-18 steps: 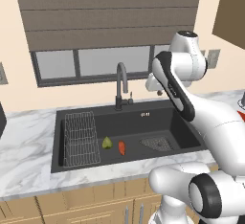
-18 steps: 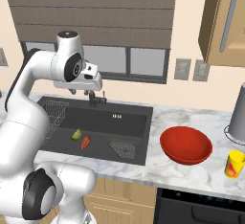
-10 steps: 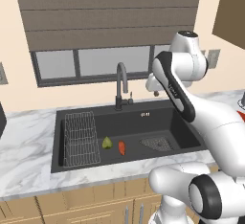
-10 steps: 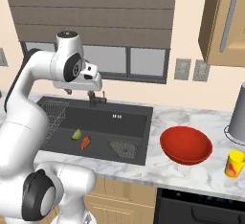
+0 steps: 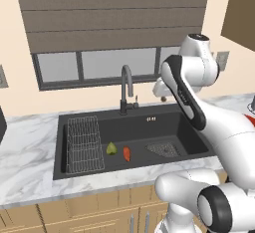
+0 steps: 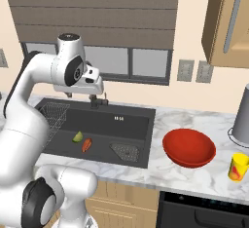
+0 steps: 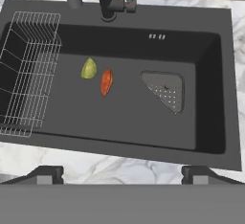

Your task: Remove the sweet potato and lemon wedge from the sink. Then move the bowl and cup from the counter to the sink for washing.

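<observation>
Sink (image 7: 210,122), one sweet potato (image 7: 106,82), one lemon wedge (image 7: 88,69)

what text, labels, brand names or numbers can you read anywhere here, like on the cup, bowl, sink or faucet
No readable text in any view.
The cup: an orange patch on the yellow, no letters visible.
The bowl: plain red, unmarked.
The sink: small pale marks on its back wall, too small to tell whether they are writing.
The faucet: dark, no brand visible.
The two wall plates: blank.
</observation>
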{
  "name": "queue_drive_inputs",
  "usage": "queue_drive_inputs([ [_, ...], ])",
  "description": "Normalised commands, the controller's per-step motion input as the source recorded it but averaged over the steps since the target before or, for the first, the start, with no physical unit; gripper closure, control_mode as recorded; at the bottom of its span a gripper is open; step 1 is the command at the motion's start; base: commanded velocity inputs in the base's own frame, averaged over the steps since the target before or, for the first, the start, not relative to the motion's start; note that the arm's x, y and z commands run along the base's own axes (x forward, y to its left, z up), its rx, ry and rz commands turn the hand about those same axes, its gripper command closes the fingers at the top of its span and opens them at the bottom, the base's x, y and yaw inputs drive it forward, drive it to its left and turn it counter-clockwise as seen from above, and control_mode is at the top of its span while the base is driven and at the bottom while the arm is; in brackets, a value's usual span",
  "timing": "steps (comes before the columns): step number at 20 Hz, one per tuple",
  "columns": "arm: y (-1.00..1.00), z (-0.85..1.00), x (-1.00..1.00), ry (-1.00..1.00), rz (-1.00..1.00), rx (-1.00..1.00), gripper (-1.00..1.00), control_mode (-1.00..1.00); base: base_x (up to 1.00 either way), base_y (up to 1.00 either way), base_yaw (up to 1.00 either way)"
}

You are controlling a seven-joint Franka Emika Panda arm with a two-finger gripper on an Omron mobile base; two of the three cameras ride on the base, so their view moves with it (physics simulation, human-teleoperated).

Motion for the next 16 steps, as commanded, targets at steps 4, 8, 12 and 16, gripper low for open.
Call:
queue_drive_inputs([
  [4, -0.04, -0.09, -0.11, -0.05, 0.03, 0.06, -1.00, -1.00, 0.00, 0.00, 0.00],
  [8, -0.05, -0.10, -0.07, 0.00, 0.00, 0.08, -1.00, -1.00, 0.00, 0.00, 0.00],
  [12, -0.05, -0.11, -0.06, 0.00, 0.00, 0.06, -1.00, -1.00, 0.00, 0.00, 0.00],
  [16, -0.05, -0.11, -0.04, 0.00, 0.00, 0.05, -1.00, -1.00, 0.00, 0.00, 0.00],
])
